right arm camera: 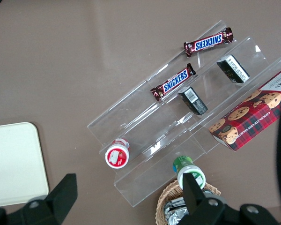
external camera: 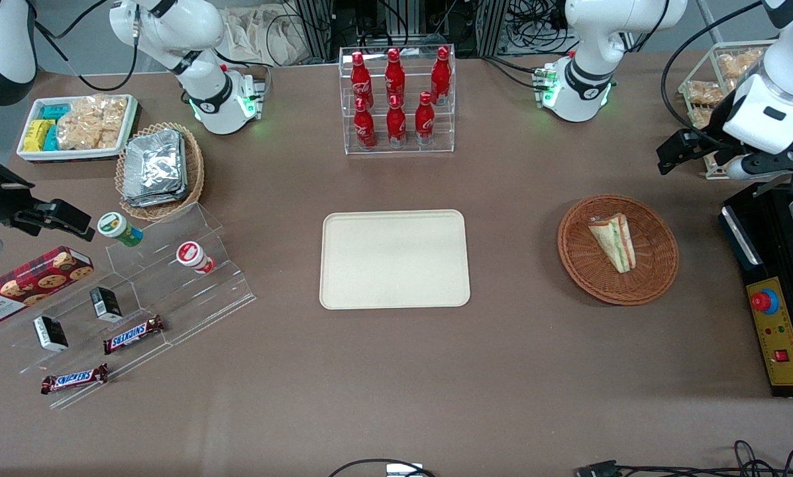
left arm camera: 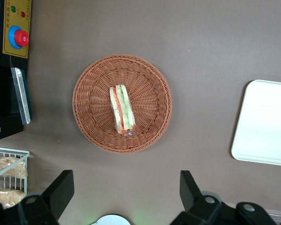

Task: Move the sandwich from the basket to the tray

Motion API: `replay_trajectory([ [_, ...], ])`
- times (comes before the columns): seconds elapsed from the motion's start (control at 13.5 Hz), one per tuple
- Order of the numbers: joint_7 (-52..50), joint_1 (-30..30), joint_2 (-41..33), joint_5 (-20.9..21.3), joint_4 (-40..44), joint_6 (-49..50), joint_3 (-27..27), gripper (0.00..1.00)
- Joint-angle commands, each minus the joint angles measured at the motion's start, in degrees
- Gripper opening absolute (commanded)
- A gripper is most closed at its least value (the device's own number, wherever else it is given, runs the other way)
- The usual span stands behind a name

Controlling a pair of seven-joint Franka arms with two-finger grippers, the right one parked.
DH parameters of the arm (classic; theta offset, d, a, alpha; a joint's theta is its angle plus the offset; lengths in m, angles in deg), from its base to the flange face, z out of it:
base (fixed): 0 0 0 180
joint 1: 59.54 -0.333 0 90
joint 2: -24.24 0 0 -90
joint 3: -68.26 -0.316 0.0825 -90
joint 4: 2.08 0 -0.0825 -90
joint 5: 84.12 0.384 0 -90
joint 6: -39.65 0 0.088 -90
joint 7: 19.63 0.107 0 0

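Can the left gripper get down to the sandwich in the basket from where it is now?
Probably yes: the gripper is open above the table, the sandwich lies uncovered in the basket.

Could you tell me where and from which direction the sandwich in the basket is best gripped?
Probably from straight above, with the fingers closing across its two flat bread faces near the thick end. The sandwich lies alone mid-basket with its layered edge facing up, and the low rim would hinder a sideways approach. The gripper hangs open above the table, beside the basket.
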Motion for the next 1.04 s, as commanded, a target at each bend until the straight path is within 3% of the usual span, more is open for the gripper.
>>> replay_trajectory([
  [0.0,0.3,0.3,1.1,0.0,2.1,2.4,-0.3,1.0],
  [0.44,0.3,0.3,0.7,0.3,-2.8,0.6,-0.5,1.0],
  [0.96,0.3,0.2,2.3,0.7,-26.3,-26.9,-7.9,1.0],
])
